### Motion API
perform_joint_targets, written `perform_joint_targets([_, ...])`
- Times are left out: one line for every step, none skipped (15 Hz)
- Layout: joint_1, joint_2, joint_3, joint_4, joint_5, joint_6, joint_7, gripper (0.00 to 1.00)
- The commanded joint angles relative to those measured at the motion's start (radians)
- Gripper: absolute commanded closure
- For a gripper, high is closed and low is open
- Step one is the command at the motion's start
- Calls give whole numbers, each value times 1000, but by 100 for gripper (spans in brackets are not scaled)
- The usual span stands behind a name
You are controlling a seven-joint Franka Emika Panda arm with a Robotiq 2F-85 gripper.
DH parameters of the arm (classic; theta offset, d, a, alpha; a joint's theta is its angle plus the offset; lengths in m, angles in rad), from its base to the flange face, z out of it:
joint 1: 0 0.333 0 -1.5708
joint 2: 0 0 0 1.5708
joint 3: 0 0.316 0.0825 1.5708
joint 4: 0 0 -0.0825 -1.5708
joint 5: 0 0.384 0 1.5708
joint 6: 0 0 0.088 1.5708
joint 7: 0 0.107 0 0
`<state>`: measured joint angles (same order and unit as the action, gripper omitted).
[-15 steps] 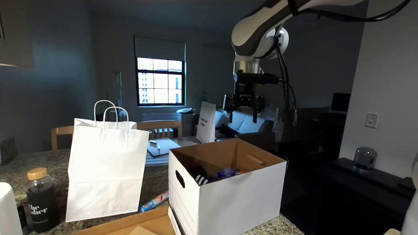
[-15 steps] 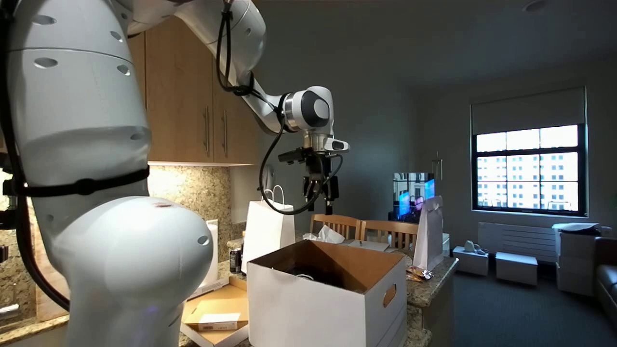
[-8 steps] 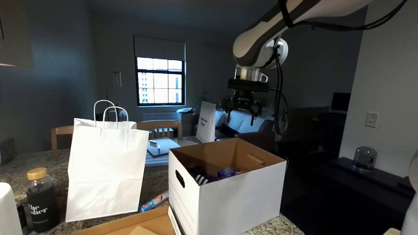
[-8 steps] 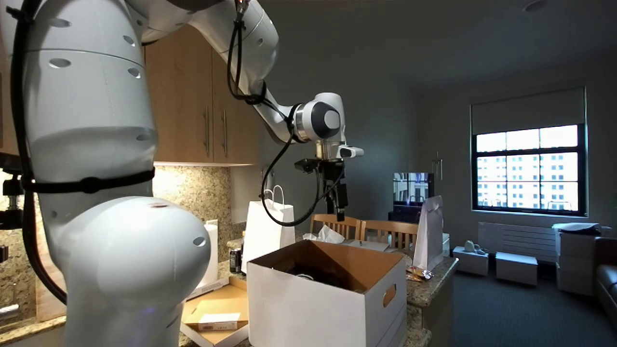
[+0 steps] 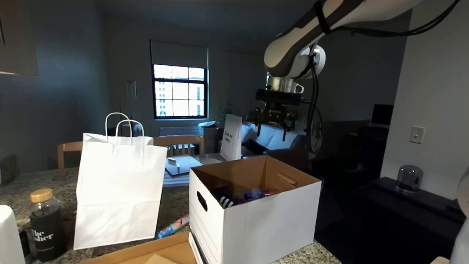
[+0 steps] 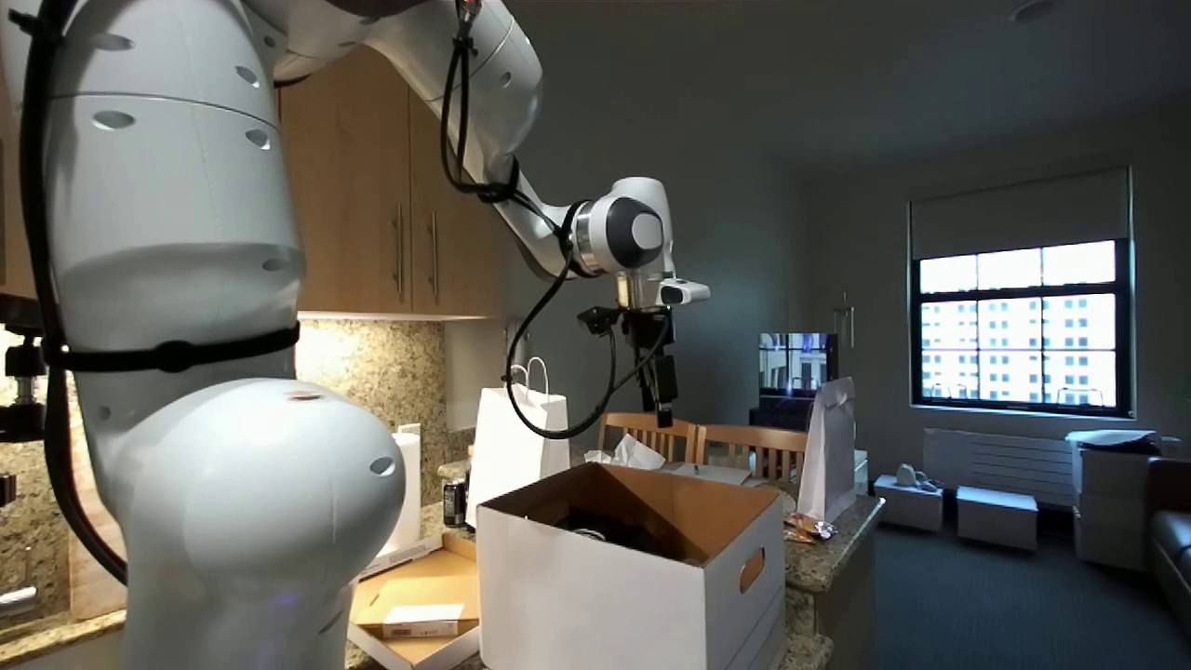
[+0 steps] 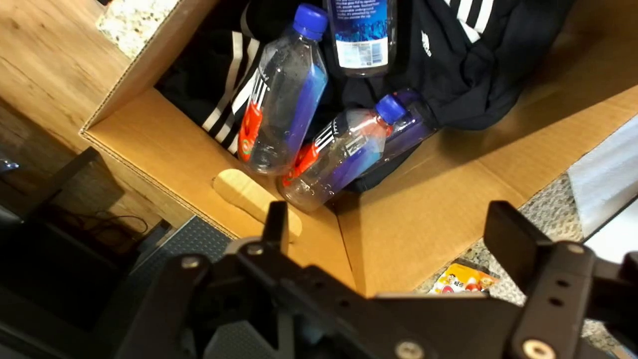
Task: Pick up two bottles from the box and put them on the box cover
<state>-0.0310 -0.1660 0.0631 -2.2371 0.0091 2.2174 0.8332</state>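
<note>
Above the box (image 6: 595, 596), gripper (image 7: 386, 209) spread wide, holding nothing | inside the box, below: at least four bottles (image 7: 286, 104), none gripped | just beside the box: likely cover (image 5: 172, 245), no bottle visible on it | progress, judged: nothing transferred yet, both bottles left to move

Free air between my spread pincer (image 5: 271, 137) and the box (image 5: 271, 223), top gaping, brown walls (image 7: 418, 239) rising round the bottles (image 7: 285, 107), big white bag (image 5: 119, 190) standing near.
</note>
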Motion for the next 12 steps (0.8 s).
perform_joint_targets([-18, 8, 29, -10, -120, 93, 187, 0])
perform_joint_targets([-14, 19, 36, -16, -142, 140, 248, 0])
perform_joint_targets([-17, 26, 39, -21, -182, 179, 322, 0])
perform_joint_targets([-20, 40, 38, -26, -205, 210, 392, 0])
perform_joint_targets([-19, 53, 33, -30, -213, 239, 454, 0])
perform_joint_targets([-16, 71, 25, -36, -199, 257, 504, 0])
perform_joint_targets([-20, 85, 20, -51, -222, 285, 572, 0])
perform_joint_targets([-21, 102, 9, -71, -217, 326, 616, 0])
perform_joint_targets([-17, 118, -4, -93, -197, 393, 652, 0])
perform_joint_targets([-20, 136, -15, -115, -219, 469, 701, 0])
perform_joint_targets([-15, 156, -26, -128, -201, 536, 724, 0])
perform_joint_targets([3, 135, -27, -92, -187, 431, 644, 0])
